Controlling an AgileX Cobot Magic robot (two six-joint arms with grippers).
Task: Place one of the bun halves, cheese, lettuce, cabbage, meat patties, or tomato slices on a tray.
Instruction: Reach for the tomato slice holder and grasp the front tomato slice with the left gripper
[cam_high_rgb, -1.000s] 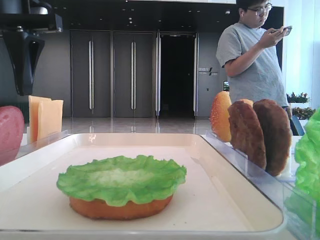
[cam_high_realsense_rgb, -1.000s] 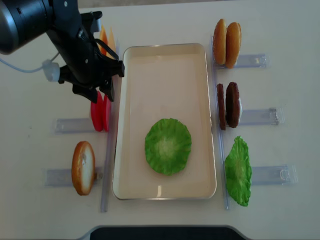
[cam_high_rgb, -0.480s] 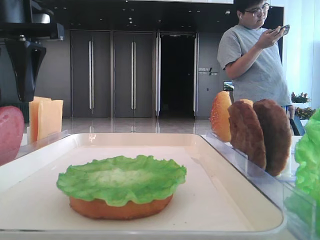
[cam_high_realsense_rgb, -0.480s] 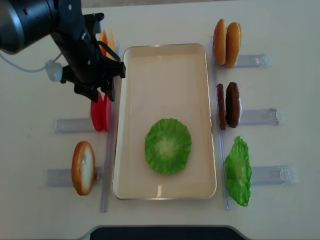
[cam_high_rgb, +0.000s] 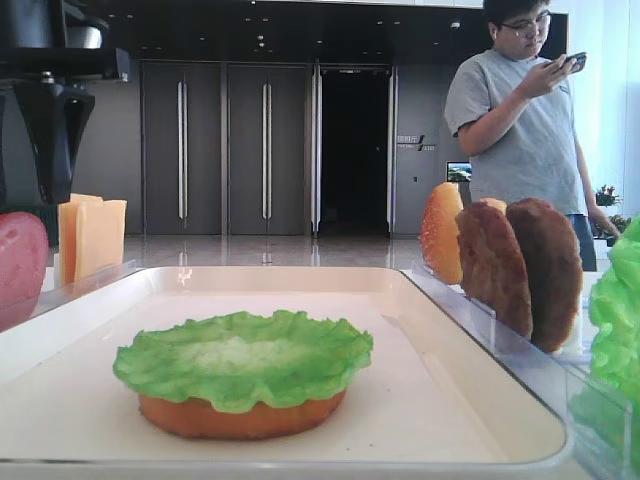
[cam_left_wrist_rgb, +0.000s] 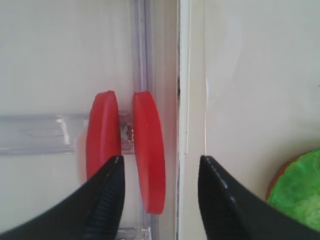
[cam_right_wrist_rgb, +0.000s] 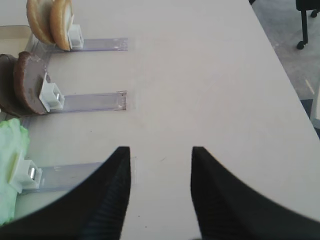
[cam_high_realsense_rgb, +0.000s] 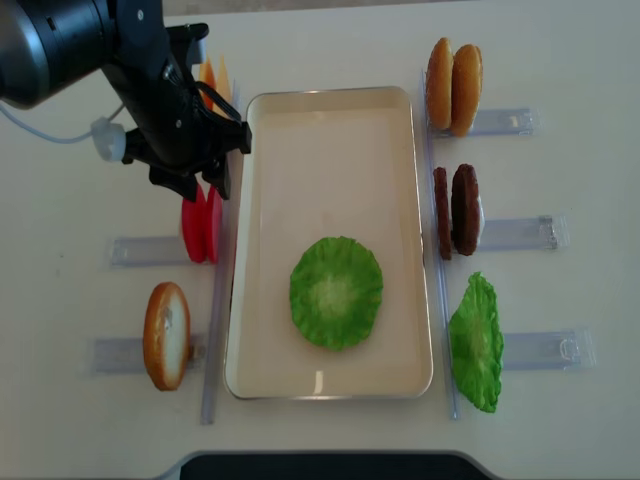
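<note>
Reaching for a tomato slice: left gripper (cam_left_wrist_rgb: 157, 192) part open, empty, straddling the right-hand tomato slice (cam_left_wrist_rgb: 148, 150) standing in its rack (cam_left_wrist_rgb: 35, 134) left of the tray (cam_high_realsense_rgb: 330, 130). Next: lower, close on the slice, lift it over onto the lettuce (cam_high_realsense_rgb: 336, 292)

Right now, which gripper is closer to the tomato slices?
Left. The left gripper hovers open right above the tomato slices, one slice between its fingers. The right gripper is over bare table beyond the tray's far side.
</note>
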